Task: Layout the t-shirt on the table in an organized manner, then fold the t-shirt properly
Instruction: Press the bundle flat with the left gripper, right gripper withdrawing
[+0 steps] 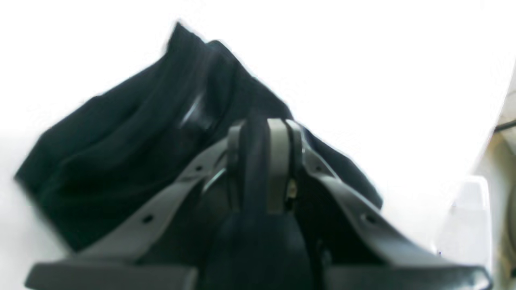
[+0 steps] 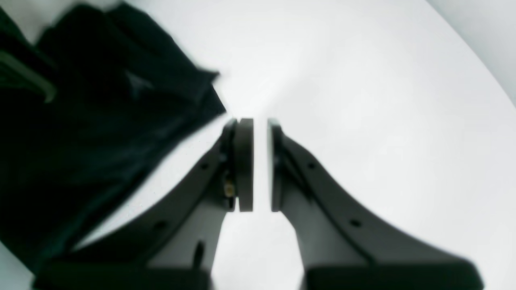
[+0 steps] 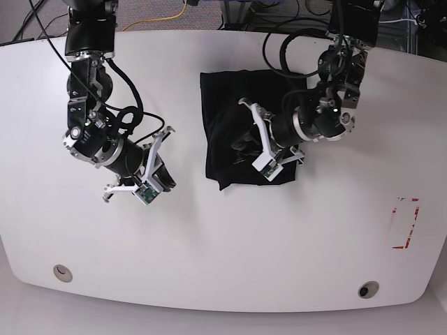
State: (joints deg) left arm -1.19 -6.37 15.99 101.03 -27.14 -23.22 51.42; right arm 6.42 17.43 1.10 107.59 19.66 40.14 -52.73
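My left claw (image 1: 262,165) is nearly closed on nothing over the plain black soft t-shirt (image 3: 241,125), right above its lower edge. The shirt lies bunched into a rough rectangle, long axis running away from me, at the far centre of the glossy white worktop (image 3: 223,244). My right claw (image 2: 260,165) hangs beside it, nearly closed on nothing.

The t-shirt (image 3: 237,129) is plain solid black, no print. The bench (image 3: 223,244) is glossy white, with a red tape outline (image 3: 405,223) at the right of the frame and two round metal grommets (image 3: 62,273).
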